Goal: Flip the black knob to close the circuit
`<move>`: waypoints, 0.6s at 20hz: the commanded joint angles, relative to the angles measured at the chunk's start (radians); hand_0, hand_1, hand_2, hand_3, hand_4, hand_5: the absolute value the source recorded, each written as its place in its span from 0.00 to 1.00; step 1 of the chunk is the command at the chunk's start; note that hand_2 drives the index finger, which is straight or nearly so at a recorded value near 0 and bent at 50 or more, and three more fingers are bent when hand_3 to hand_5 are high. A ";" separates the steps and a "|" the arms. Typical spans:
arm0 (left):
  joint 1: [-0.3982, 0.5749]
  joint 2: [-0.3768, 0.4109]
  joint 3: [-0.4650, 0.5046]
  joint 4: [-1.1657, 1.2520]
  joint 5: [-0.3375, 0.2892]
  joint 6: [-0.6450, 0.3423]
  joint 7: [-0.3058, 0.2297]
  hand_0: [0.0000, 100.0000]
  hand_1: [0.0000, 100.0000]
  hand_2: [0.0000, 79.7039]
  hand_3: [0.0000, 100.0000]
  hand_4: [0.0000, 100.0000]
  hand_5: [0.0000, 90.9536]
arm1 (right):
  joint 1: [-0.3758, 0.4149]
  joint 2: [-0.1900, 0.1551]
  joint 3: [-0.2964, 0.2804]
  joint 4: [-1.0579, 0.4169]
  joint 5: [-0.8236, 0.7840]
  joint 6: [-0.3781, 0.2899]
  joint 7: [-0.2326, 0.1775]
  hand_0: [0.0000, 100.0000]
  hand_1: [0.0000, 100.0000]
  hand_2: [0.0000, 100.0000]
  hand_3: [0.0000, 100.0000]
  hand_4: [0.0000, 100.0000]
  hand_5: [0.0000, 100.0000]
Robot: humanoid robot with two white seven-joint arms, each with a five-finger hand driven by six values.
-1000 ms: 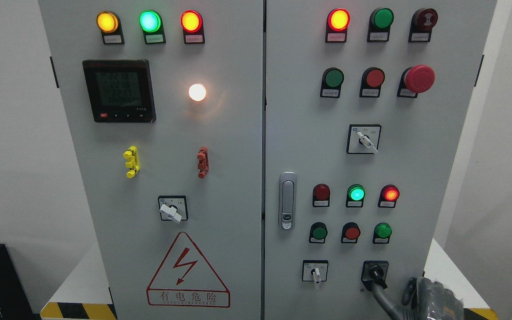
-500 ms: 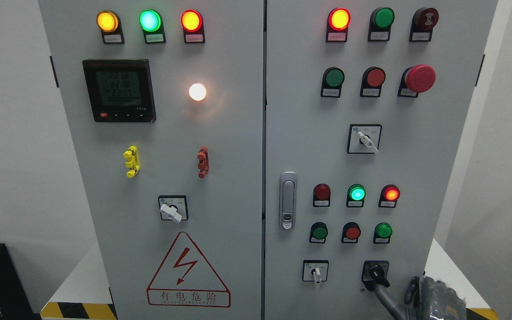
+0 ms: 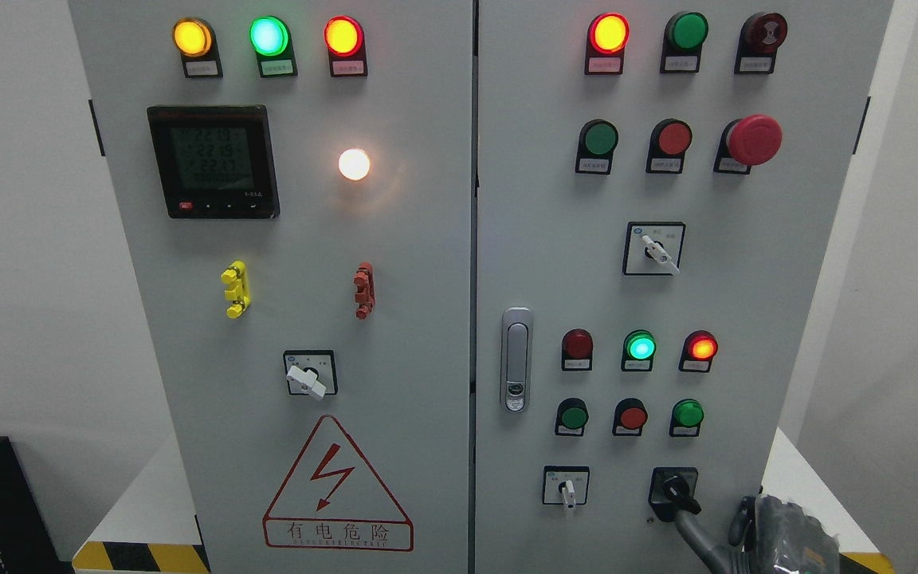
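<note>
— Where was the black knob [image 3: 678, 490] at that moment?

— It sat low on the right door of the grey cabinet [image 3: 427, 263], in a black square plate, to the right of a small white selector switch [image 3: 566, 488]. Its handle pointed down and to the right.

— And your hand?

— My right hand [image 3: 778, 536] came in at the bottom right corner. One grey finger [image 3: 694, 532] reached up to the knob, and its tip was at the lower end of the handle. I think it touched, but the contact itself was hard to see (dark finger against dark knob). Another dark finger was folded up beside the palm, but the rest were out of sight, so I cannot tell whether the hand was spread or curled. A shiny grey cover hid the palm.

— Was the left hand visible?

— No, only the right one.

— What else was on the panel?

— Above the knob were three round lamps; the green lamp [image 3: 639, 347] and the red lamp [image 3: 701, 347] beside it were lit. A red mushroom button [image 3: 754, 139] stood higher up. The small labels under the buttons were too blurred for reading. On the left door, the meter display [image 3: 213, 161] showed digits which I could not make out well.
</note>
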 commanded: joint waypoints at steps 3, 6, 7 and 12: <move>0.000 0.000 -0.021 0.021 -0.021 0.002 -0.001 0.12 0.56 0.00 0.00 0.00 0.00 | 0.002 0.001 0.000 -0.009 -0.005 -0.009 -0.005 0.00 0.14 0.78 0.95 0.79 0.82; 0.000 0.000 -0.021 0.021 -0.021 0.001 -0.001 0.12 0.56 0.00 0.00 0.00 0.00 | 0.008 0.001 0.009 -0.011 -0.008 -0.021 -0.008 0.00 0.14 0.79 0.95 0.79 0.82; 0.000 0.000 -0.021 0.021 -0.021 0.001 -0.001 0.12 0.56 0.00 0.00 0.00 0.00 | 0.008 0.001 0.012 -0.011 -0.006 -0.021 -0.009 0.00 0.14 0.78 0.95 0.79 0.82; 0.000 0.000 -0.021 0.021 -0.021 0.001 -0.001 0.12 0.56 0.00 0.00 0.00 0.00 | 0.016 0.003 0.020 -0.012 -0.017 -0.023 -0.012 0.00 0.14 0.79 0.95 0.78 0.81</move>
